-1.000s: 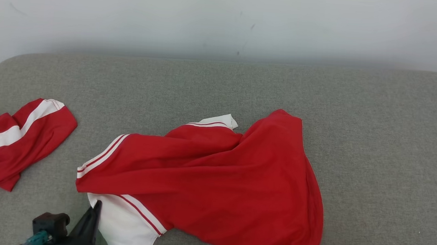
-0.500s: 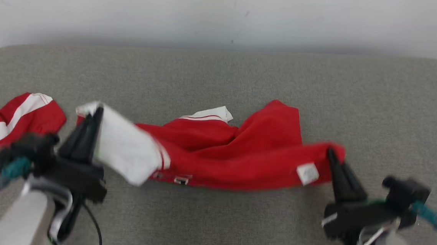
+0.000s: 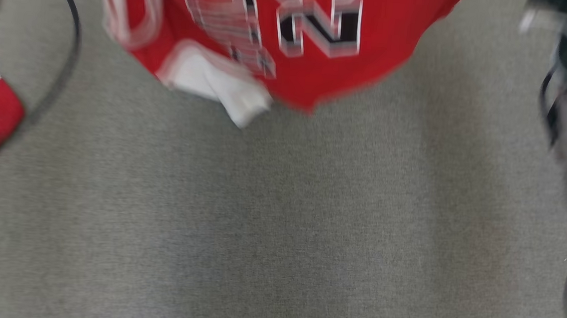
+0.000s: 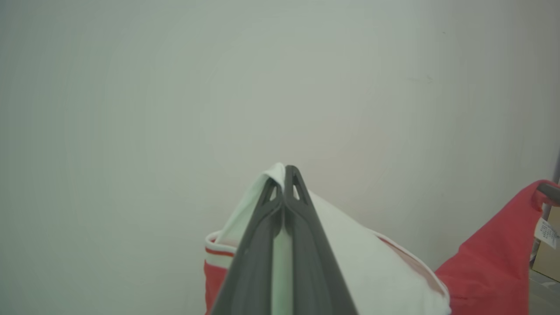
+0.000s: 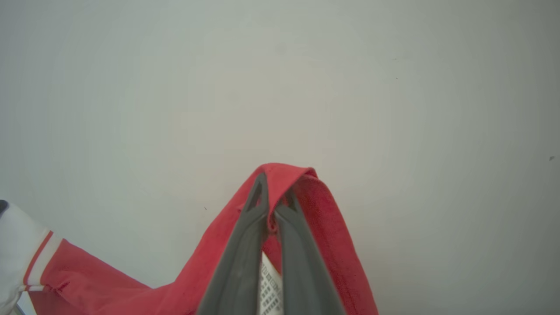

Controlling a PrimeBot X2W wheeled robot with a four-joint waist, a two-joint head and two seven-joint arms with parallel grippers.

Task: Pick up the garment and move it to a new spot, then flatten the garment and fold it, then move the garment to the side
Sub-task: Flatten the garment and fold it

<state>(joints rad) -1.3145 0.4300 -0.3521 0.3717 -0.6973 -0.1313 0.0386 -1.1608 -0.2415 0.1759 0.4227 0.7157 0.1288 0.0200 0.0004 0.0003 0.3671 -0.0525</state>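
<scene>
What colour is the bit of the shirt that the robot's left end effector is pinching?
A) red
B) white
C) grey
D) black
B: in the left wrist view the left end effector is shut on a white fold of the garment; the right end effector is the one pinching red cloth.

Plain room: grey upholstery (image 3: 278,238), white wall (image 4: 131,87)
</scene>
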